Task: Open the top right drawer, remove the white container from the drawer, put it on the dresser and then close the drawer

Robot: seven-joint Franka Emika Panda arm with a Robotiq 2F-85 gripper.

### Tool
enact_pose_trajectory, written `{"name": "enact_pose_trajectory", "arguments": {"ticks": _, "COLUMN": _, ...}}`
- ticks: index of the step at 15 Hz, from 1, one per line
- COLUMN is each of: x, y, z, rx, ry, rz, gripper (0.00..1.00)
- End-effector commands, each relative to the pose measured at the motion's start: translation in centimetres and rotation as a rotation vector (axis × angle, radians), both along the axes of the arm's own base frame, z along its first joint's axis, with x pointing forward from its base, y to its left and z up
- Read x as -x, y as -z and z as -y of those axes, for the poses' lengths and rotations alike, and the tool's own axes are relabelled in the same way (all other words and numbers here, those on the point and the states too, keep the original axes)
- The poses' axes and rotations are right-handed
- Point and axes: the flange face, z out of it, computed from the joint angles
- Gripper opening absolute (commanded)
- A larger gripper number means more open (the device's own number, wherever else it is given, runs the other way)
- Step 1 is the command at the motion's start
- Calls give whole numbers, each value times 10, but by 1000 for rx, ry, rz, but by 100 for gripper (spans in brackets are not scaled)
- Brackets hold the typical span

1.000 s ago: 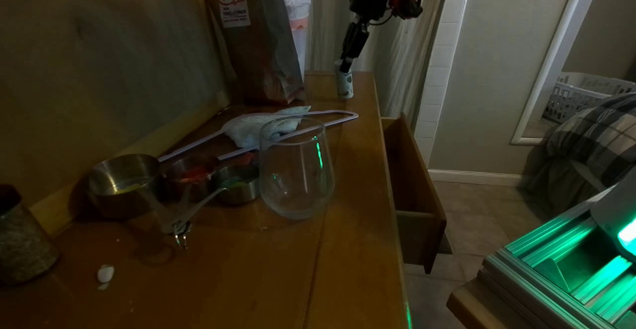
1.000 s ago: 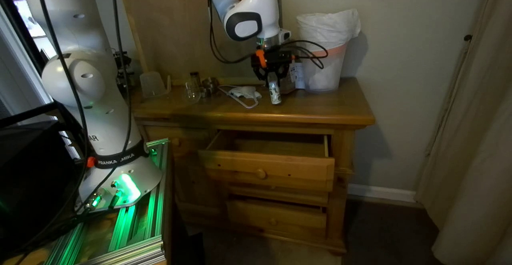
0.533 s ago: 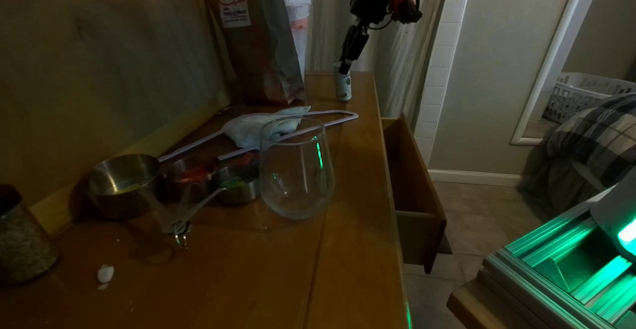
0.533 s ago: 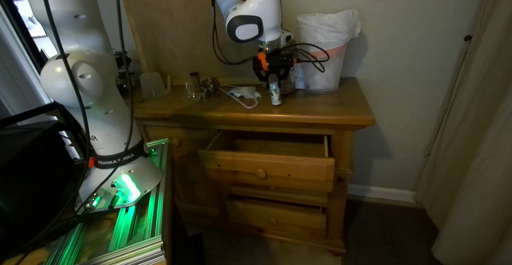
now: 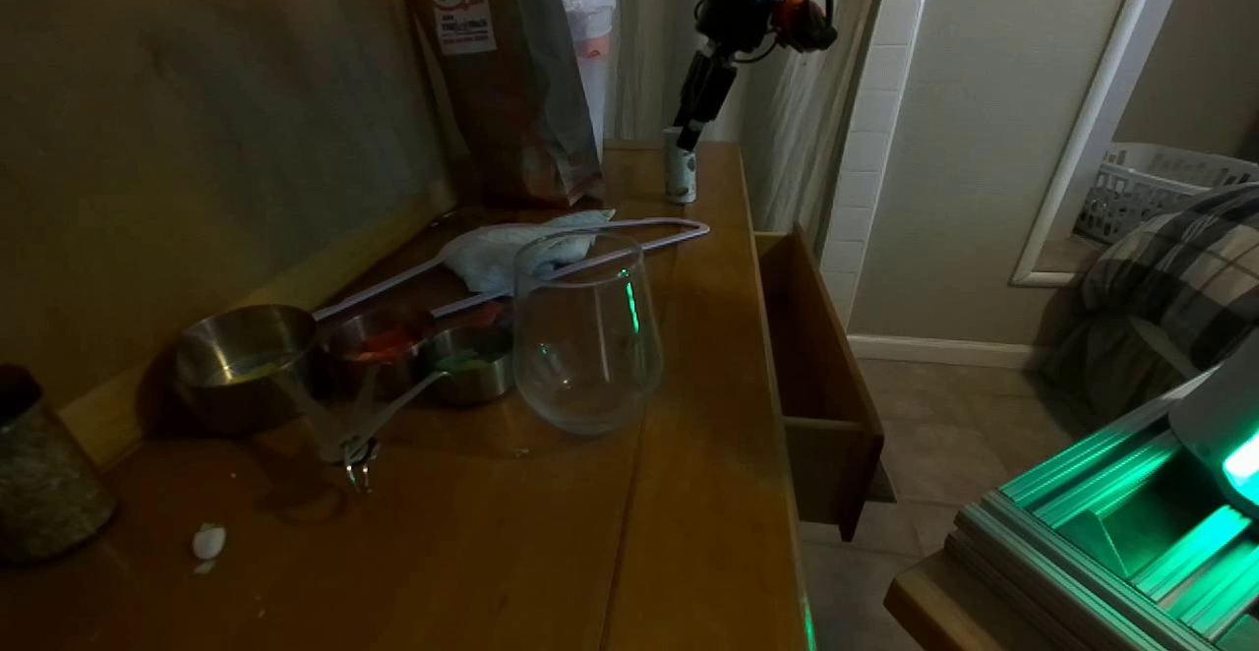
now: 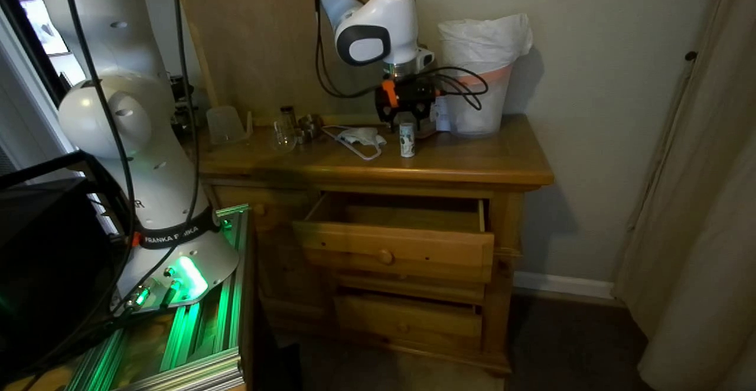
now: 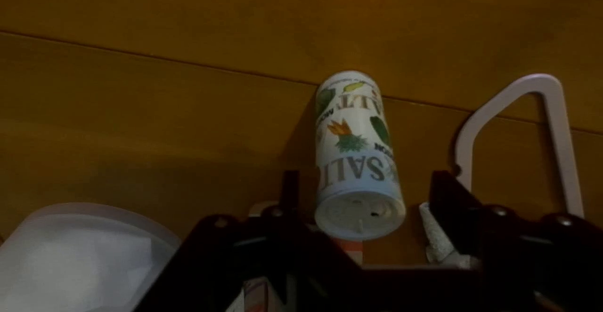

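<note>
The white container, a small salt cylinder with printed vegetables, stands upright on the dresser top. It shows in both exterior views, near the front edge. My gripper is open, with one finger on each side of the container's upper end and gaps between. In an exterior view, the gripper is just above and around the container's top. The top right drawer is pulled open below the dresser top. It also shows open in an exterior view; no object shows in its visible part.
A white hanger with a cloth lies beside the container. A glass and metal measuring cups stand farther along the top. A paper bag and a lined bin stand behind. A lower drawer is slightly open.
The container was tilted in the gripper's fingers and has come down slightly to stand upright on the dresser top. The fingers have opened and let it go. The drawer has not moved.
</note>
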Motion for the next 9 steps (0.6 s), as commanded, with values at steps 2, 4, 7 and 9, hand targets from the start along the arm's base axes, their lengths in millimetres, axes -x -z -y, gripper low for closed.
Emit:
{"name": "enact_pose_trajectory", "arguments": {"ticks": 2, "x": -8, "y": -4, "z": 3, "rx": -11, "ry": -5, "rz": 17, "gripper": 100}}
{"name": "enact_pose_trajectory", "arguments": {"ticks": 4, "x": -7, "y": -10, "z": 5, "rx": -4, "ry": -3, "rz": 29, "gripper": 100}}
{"name": "enact_pose_trajectory", "arguments": {"ticks": 7, "x": -2, "y": -29, "z": 17, "rx": 30, "ry": 7, "rz": 60, "gripper": 100}}
{"name": "enact_pose_trajectory", "arguments": {"ticks": 9, "x": 6, "y": -42, "z": 31, "rx": 65, "ry": 19, "rz": 76, "gripper": 100}}
